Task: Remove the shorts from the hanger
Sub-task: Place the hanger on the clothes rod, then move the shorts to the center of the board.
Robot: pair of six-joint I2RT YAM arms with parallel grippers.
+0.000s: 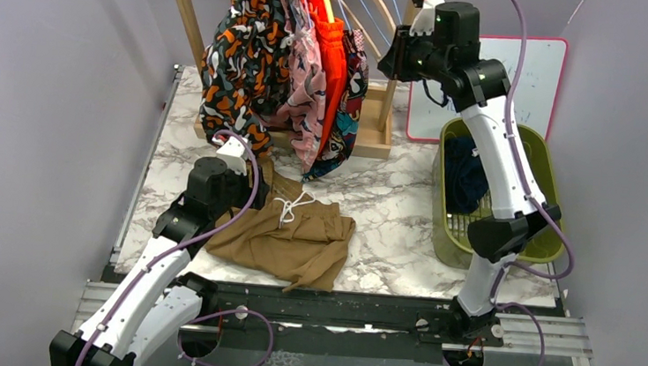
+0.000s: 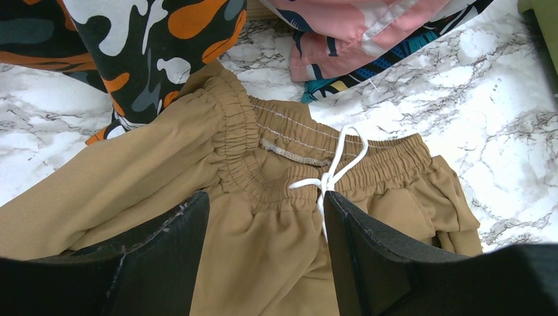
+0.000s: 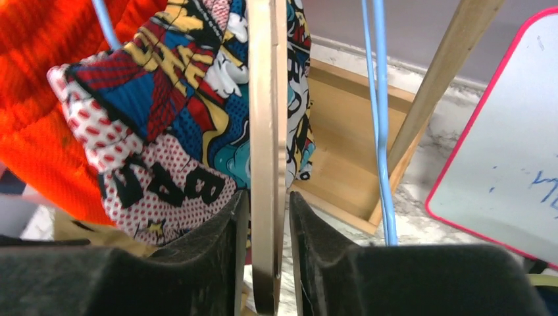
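Observation:
A pair of tan shorts [image 1: 285, 233] [image 2: 263, 263] lies crumpled on the marble table, white drawstring up. My left gripper [image 2: 265, 197] [image 1: 233, 150] hovers open well above its waistband, holding nothing. On the rack hang blotch-print shorts [image 1: 243, 52] [image 2: 145, 46], pink-print shorts [image 1: 307, 84], orange shorts [image 1: 333, 42] [image 3: 39, 99] and comic-print shorts [image 1: 343, 131] [image 3: 164, 99]. My right gripper [image 3: 266, 196] [image 1: 398, 52] is up at the rack, straddling a bare wooden hanger [image 3: 266, 99]. Its jaws stand slightly open, with a thin gap on each side of the wood.
A green basket [image 1: 441, 220] at the right holds navy shorts [image 1: 465, 173]. A pink-framed whiteboard [image 1: 538, 78] leans behind it. The wooden rack base [image 1: 373, 139] sits at the table's back. A blue wire hanger [image 3: 378, 99] hangs right of the wooden one.

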